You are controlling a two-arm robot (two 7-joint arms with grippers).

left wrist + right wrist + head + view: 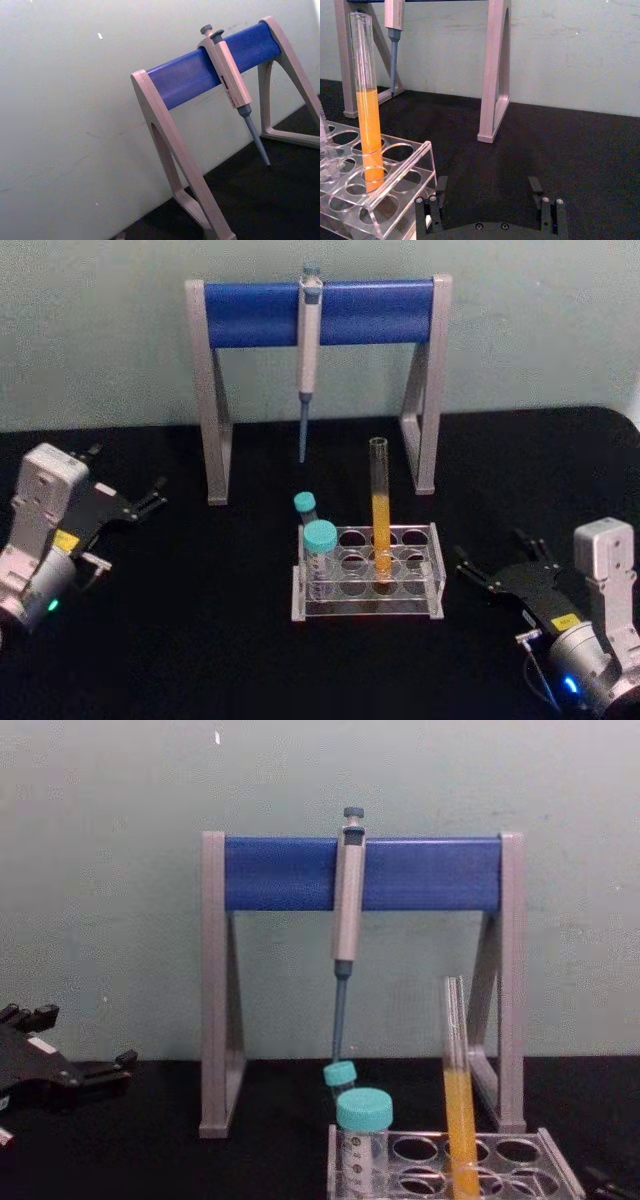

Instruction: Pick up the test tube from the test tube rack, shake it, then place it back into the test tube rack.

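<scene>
Black tabletop [200,640], pale green wall [100,330]; test tube [380,515] upright in test tube rack [366,580] (mouth up); both grippers [150,502] [497,562] spread, empty.

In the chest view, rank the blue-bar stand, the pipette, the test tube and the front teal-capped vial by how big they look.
1. Stand.
2. Pipette.
3. Test tube, cut off by the frame's bottom, so its place is unsure.
4. Vial.

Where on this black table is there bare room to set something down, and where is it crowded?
Bare black table lies between the left hand and the clear plastic test tube rack, and in front of the rack. Crowded: the rack's left end holds two teal-capped vials near the tall glass test tube; the right hand sits close beside it.
</scene>
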